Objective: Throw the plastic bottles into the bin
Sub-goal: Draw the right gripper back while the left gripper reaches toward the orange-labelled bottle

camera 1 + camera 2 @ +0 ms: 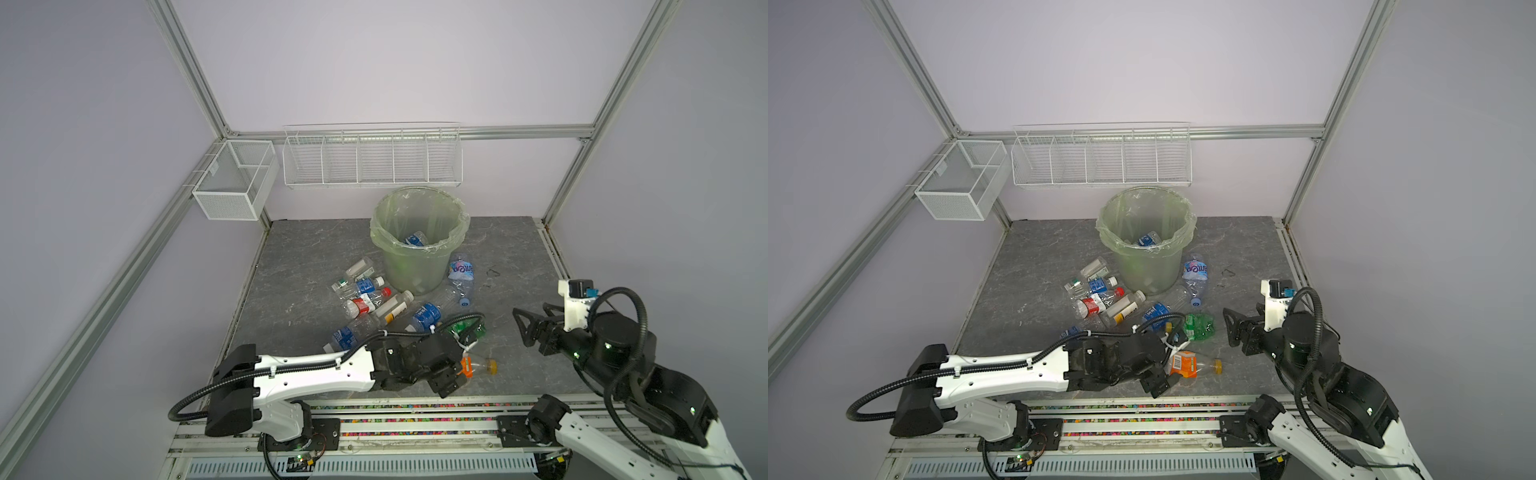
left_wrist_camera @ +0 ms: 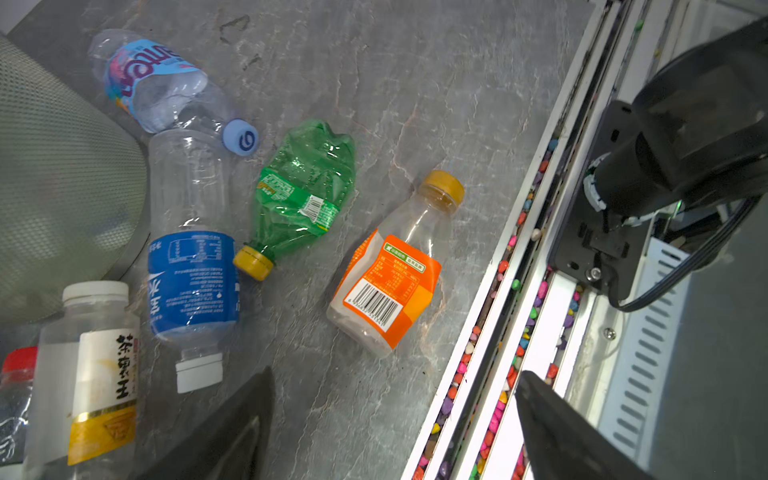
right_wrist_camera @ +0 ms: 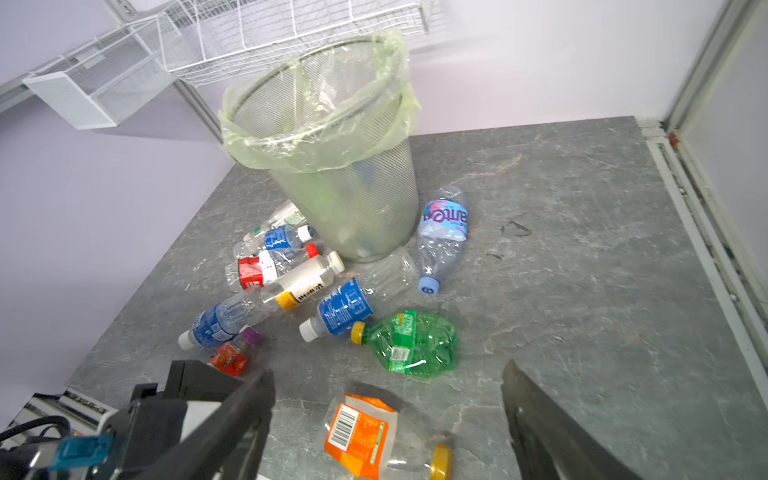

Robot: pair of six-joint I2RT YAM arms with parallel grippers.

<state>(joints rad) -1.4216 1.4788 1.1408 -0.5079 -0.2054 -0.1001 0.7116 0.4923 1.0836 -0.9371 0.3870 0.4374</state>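
Several plastic bottles (image 1: 365, 299) lie on the grey table left of and in front of the bin (image 1: 411, 270), a pale green bucket with a thin bag. One blue-labelled bottle (image 1: 415, 239) lies inside it. My left gripper (image 2: 390, 415) is low over the table's front, open and empty. An orange-labelled bottle (image 2: 395, 270) with a yellow cap lies flat just beyond its fingertips. A crushed green bottle (image 2: 303, 195) lies further on. My right gripper (image 3: 386, 399) hovers open at the right and faces the same orange-labelled bottle (image 3: 365, 436).
A pink-and-blue labelled bottle (image 1: 461, 270) lies right of the bin. White wire baskets (image 1: 372, 160) hang on the back wall and another (image 1: 235, 183) hangs at the left corner. A rail filled with coloured pebbles (image 1: 415, 405) runs along the table's front edge.
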